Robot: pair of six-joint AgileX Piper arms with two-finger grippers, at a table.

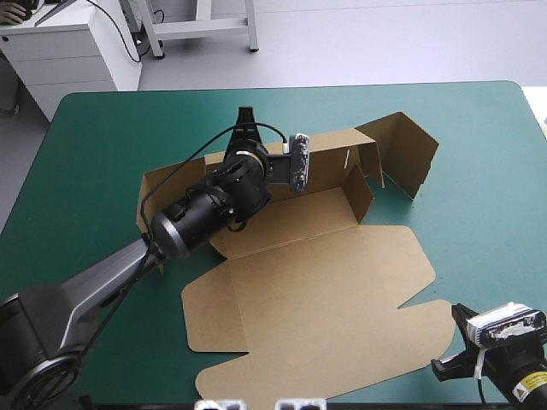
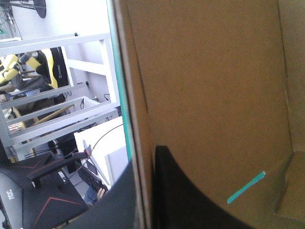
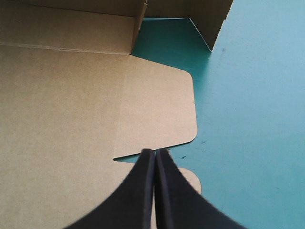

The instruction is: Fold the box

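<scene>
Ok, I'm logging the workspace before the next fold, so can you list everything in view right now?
box: one, brown, mid-table; far wall raised, lid flat toward the near edge.
table: one, teal-green cover, under the box.
left gripper: one, black fingers, shut on the box's raised far wall.
right gripper: one, black fingers, shut and holding nothing, by the lid's near right edge.

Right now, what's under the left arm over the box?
The box: its raised back wall, pinched in the left claw, and part of its floor. The wall's middle and floor beneath the wrist are covered.
</scene>
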